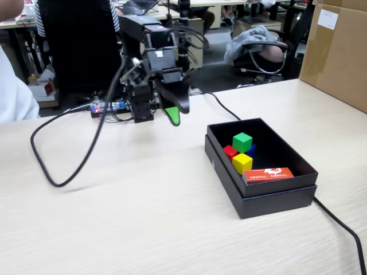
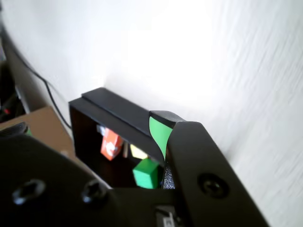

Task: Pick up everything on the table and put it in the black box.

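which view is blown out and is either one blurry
Wrist view: the table is overexposed to near white, the tool and green cube soft. Fixed view: evenly lit and sharp, the black box clear.

- black box (image 1: 269, 197) on wood table (image 1: 143, 223), right of centre
- inside: green cube (image 1: 242, 141) sits on top of the others; red cube (image 1: 230, 152), yellow cube (image 1: 242, 163), blue cube (image 1: 251, 151) just visible behind
- orange-red card (image 1: 268, 173) leaning at box's near wall
- gripper (image 1: 172, 114) above table, left of box, green-tipped, holding nothing; jaw gap unclear
- black cable (image 1: 63, 166) loops over table
- brown carton (image 1: 338, 51) far right
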